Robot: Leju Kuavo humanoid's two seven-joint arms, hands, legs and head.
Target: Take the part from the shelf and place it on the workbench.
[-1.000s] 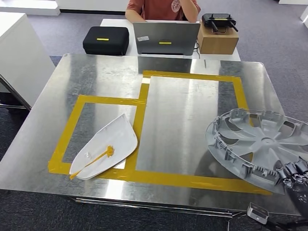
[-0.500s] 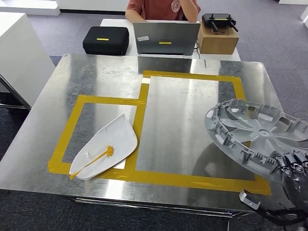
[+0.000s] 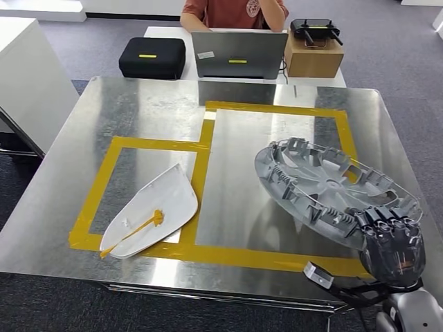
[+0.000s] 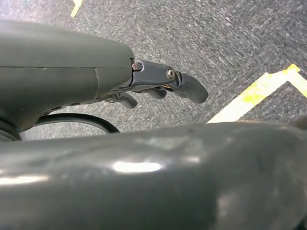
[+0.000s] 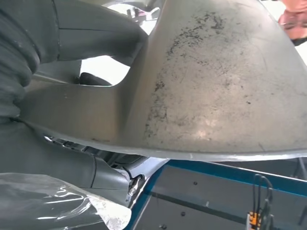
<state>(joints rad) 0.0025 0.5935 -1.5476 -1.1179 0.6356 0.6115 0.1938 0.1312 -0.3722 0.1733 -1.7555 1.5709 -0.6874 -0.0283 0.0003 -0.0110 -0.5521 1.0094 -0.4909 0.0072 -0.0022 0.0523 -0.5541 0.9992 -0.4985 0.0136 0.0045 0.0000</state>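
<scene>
Workbench (image 3: 156,117): metal-topped table marked with yellow tape (image 3: 156,145) in two adjoining rectangles; it lies ahead of and to the left of the right hand.
Wheel cover (image 3: 318,187): grey plastic part, ribbed inner side up, tilted, its near edge raised at the right hand and its far edge low over the right-hand taped rectangle. It extends forward and leftward from the hand. In the right wrist view its scuffed grey face (image 5: 224,81) lies close against the hand.
White panel (image 3: 156,207): leaf-shaped part with a yellow strip on it, flat on the left taped rectangle, well apart to the left of the right hand.
Right hand (image 3: 392,242): dark fingers (image 3: 386,220) curl over the near rim of the wheel cover, gripping it, at the near right corner of the workbench.
Left hand (image 4: 159,86): seen in the left wrist view over grey carpet, fingers loosely extended and apart, holding nothing.
Beyond the workbench: laptop (image 3: 239,54), black case (image 3: 152,57), cardboard box (image 3: 313,57) and a seated person (image 3: 235,12), all far ahead of the right hand.
Change: against the frame one second earlier, the wheel cover has shifted leftward and farther over the taped rectangle; the right hand has come further into view with it. The white panel has not moved.
</scene>
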